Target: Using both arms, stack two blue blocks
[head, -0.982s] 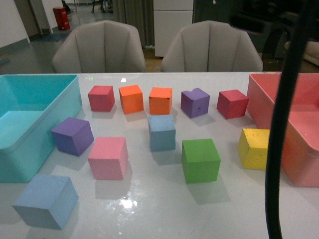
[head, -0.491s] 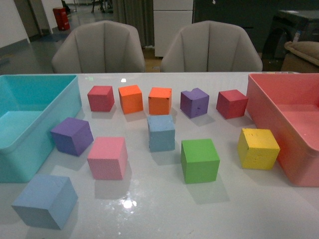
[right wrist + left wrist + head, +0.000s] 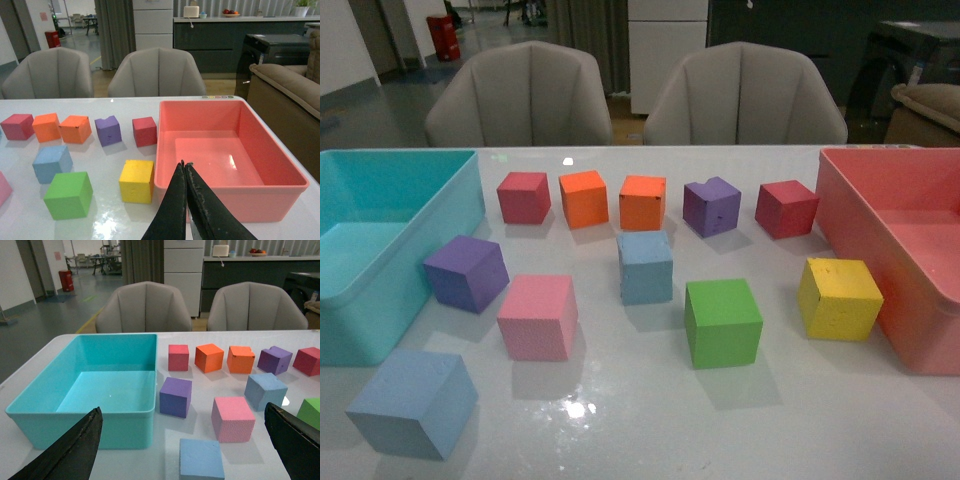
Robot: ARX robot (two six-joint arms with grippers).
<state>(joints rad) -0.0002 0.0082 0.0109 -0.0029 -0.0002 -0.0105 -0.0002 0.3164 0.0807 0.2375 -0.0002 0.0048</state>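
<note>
Two pale blue blocks lie on the white table. One blue block [image 3: 645,266] sits mid-table, the other blue block [image 3: 412,402] at the near left by the turquoise bin. Neither arm shows in the front view. In the left wrist view my left gripper [image 3: 182,409] is open and empty, above the table, with the near blue block [image 3: 201,460] between and below its fingers [image 3: 70,450] and the other blue block [image 3: 265,390] further off. In the right wrist view my right gripper [image 3: 183,164] is shut and empty over the pink bin's near rim, far from the blue block [image 3: 52,163].
A turquoise bin [image 3: 470,190] stands at the left, a pink bin [image 3: 850,200] at the right. Red, orange, purple, pink [image 3: 537,316], green [image 3: 722,322] and yellow [image 3: 839,298] cubes are spread around the blue blocks. Two chairs stand behind the table.
A black cable that crossed the right side of the front view one second ago has left it. The blocks have not moved.
</note>
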